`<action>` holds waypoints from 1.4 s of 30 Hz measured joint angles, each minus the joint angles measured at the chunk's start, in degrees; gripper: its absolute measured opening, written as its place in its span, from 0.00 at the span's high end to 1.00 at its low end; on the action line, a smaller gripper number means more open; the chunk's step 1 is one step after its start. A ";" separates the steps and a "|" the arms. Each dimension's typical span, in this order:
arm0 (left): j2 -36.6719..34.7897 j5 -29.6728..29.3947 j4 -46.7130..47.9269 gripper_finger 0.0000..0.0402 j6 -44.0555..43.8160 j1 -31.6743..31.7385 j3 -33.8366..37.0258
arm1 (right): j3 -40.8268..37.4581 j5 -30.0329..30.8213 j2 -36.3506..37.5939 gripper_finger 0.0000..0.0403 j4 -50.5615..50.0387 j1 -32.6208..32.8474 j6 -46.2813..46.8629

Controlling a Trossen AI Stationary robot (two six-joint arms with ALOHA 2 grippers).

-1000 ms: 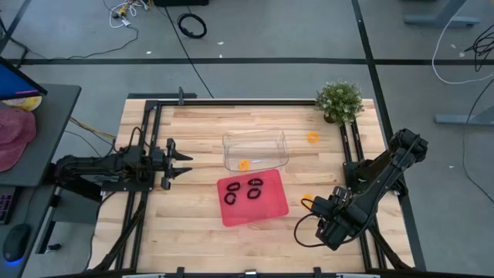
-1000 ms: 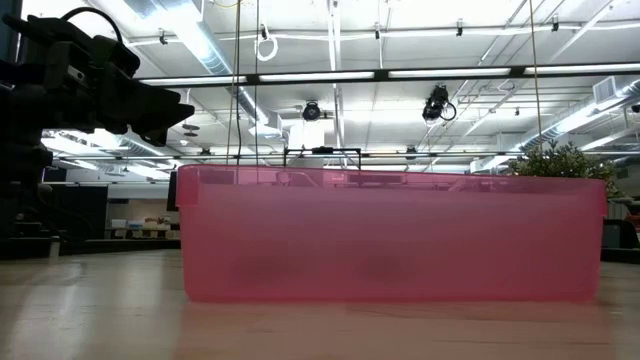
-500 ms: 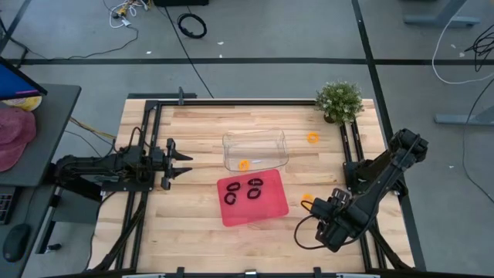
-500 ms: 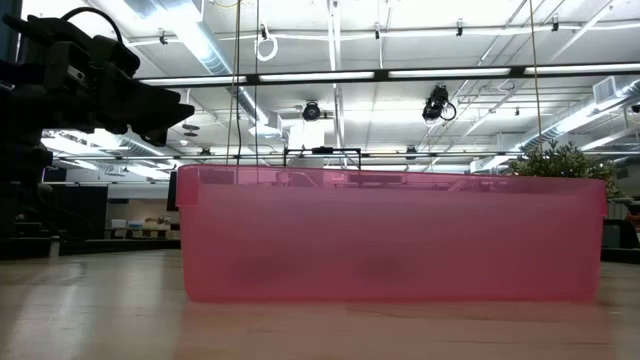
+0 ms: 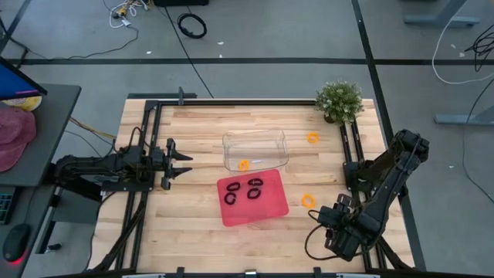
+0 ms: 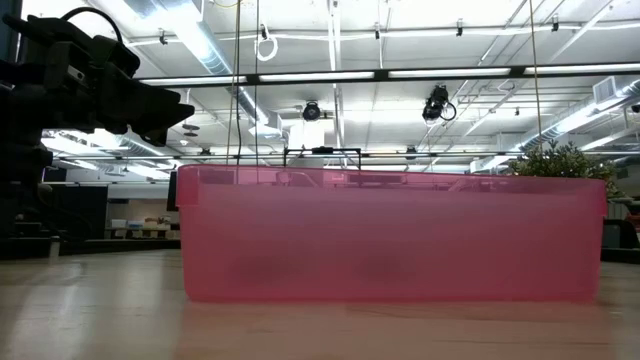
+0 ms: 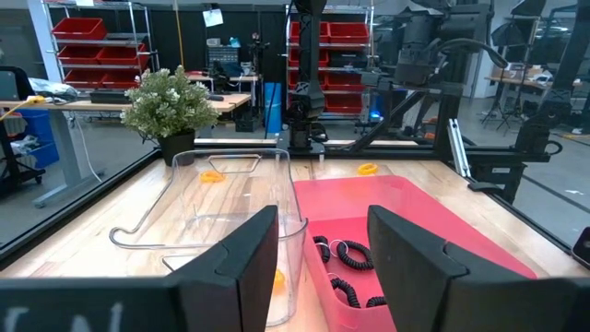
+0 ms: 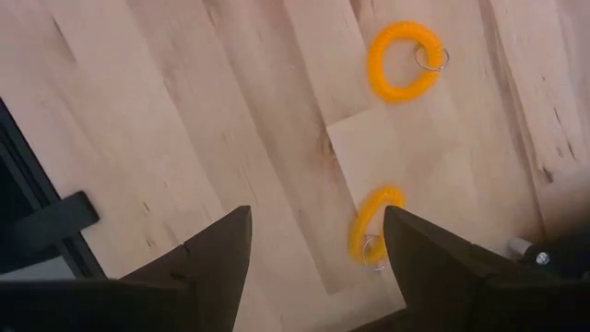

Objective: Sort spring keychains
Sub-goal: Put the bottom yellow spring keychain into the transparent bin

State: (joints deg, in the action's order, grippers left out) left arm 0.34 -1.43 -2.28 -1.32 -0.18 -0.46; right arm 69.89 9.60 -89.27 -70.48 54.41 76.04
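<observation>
Orange spring keychain (image 5: 309,200) right of red tray (image 5: 268,210) — right gripper (image 5: 330,232) fingers apart, empty, near it for pickup; left gripper (image 5: 182,161) apart, waiting.

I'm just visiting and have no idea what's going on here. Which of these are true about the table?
1. Black keychains lie in the red tray. True.
2. The clear bin holds a black keychain. False: it holds an orange keychain.
3. The right gripper is gripping something. False: it is open above the wood, where two loose orange keychains lie.
4. A potted plant stands at a table corner. True.
5. The left gripper is open and holds nothing. True.
</observation>
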 joint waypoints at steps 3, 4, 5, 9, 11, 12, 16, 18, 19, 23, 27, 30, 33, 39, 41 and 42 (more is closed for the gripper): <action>0.00 -0.02 0.00 0.57 0.00 0.01 -0.01 | 0.00 0.01 0.00 0.38 0.00 0.11 -0.01; 0.00 -0.01 0.00 0.57 0.00 -0.01 -0.01 | 0.00 0.01 0.00 0.38 0.00 0.11 -0.01; 0.00 -0.02 0.00 0.57 0.00 -0.01 -0.01 | 0.00 0.01 0.00 0.38 0.00 0.11 -0.01; 0.00 -0.01 0.00 0.57 0.00 0.00 -0.01 | 0.00 0.01 0.00 0.38 0.00 0.11 -0.01; 0.00 -0.01 0.00 0.57 0.00 0.01 0.00 | 0.00 0.01 0.00 0.38 0.13 0.11 -0.01; 0.00 -0.01 0.00 0.57 0.00 0.00 0.00 | 0.00 0.01 0.00 0.38 0.26 0.11 -0.01; 0.00 0.00 0.00 0.57 0.00 0.01 0.01 | 0.00 -0.16 0.00 0.38 0.29 0.11 0.77; 0.02 0.00 0.00 0.57 0.00 0.00 0.01 | 0.00 -0.66 0.00 0.38 0.04 0.11 1.77; 0.00 0.00 0.00 0.57 0.00 -0.01 0.00 | 0.00 -0.94 0.00 0.38 -0.11 0.11 2.16; 0.00 0.00 0.00 0.57 0.00 0.01 0.00 | 0.00 -2.27 0.00 0.38 -2.20 0.11 4.25; 0.00 -0.02 0.00 0.57 0.00 0.02 -0.01 | 0.00 -3.61 0.00 0.38 -5.67 0.11 7.28; 0.00 0.00 0.00 0.57 0.00 0.01 0.00 | 0.00 -4.48 0.00 0.38 -6.23 0.11 9.21; 0.00 0.00 0.00 0.57 0.00 -0.01 0.00 | 0.02 -4.73 0.00 0.38 -6.11 0.11 10.42; 0.00 0.00 0.00 0.57 0.00 -0.01 -0.01 | 0.02 -4.71 0.00 0.38 -6.05 0.11 10.43; 0.00 0.00 0.00 0.57 0.00 0.02 0.01 | 0.02 -4.69 0.00 0.38 -6.05 0.11 10.35; 0.01 -0.01 0.00 0.57 0.00 0.00 -0.01 | 0.02 -4.61 0.00 0.38 -6.05 0.11 10.33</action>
State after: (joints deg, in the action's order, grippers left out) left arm 0.35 -1.44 -2.28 -1.32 -0.18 -0.47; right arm 69.91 4.99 -89.27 -76.53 54.52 86.37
